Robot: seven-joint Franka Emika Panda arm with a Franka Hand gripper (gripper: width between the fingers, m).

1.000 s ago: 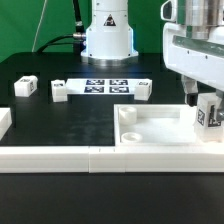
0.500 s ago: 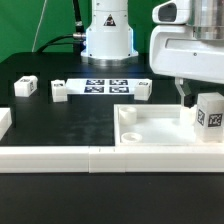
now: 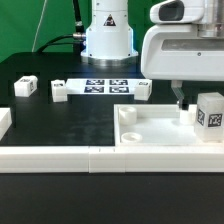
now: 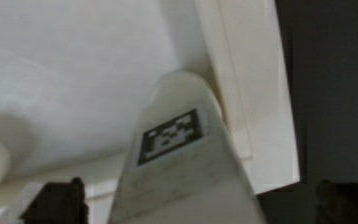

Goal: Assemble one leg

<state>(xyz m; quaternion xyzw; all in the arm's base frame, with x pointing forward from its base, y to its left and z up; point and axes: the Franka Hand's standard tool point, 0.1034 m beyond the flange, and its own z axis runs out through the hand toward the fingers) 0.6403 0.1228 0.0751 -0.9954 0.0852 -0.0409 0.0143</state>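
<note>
A leg, a small white block with a square tag, stands upright on the right end of the large white tray piece. My gripper hangs over that end of the tray, one dark finger showing just left of the leg. In the wrist view the leg runs between my two dark fingertips, with a gap on each side. The gripper is open. A round hole shows in the tray's left corner.
Three more legs lie on the black table: one at the left, one beside it, one behind the tray. The marker board lies before the robot base. White border bars run along the front.
My hand has shifted toward the exterior view's left. The leg has stayed standing on the tray's right end.
</note>
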